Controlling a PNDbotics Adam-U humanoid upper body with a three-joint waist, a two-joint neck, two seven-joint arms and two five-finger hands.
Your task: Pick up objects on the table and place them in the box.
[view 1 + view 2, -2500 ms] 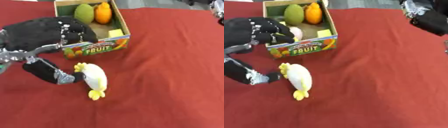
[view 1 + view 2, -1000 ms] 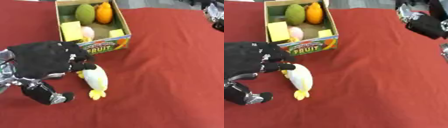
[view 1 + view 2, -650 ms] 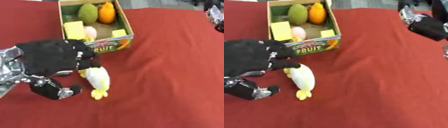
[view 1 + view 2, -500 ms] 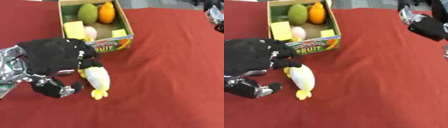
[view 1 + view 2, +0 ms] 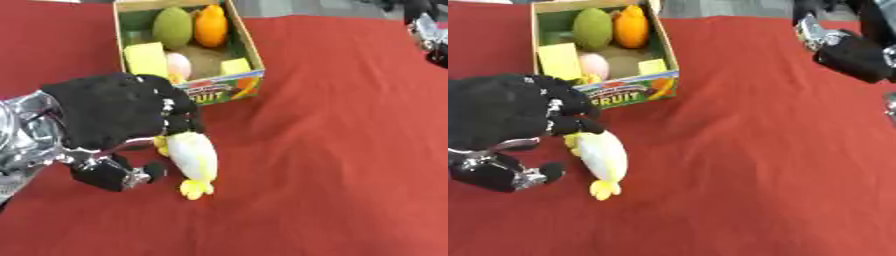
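I see the box [image 5: 248,51] already holding several items, while one white-and-yellow toy [image 5: 194,158] lies on the cloth just in front of it, not yet boxed. My left hand [image 5: 122,116] hovers over the toy's far end, fingers open toward it; I cannot tell whether they grip it. My right hand [image 5: 852,52] is well right of the box, fingers unclear.

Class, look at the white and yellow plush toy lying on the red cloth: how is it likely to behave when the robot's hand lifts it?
The plush toy looks soft and rounded, so it probably squashes and weighs little. Its yellow ends may flop. The left hand is at its upper end, so it might dangle if lifted from there.
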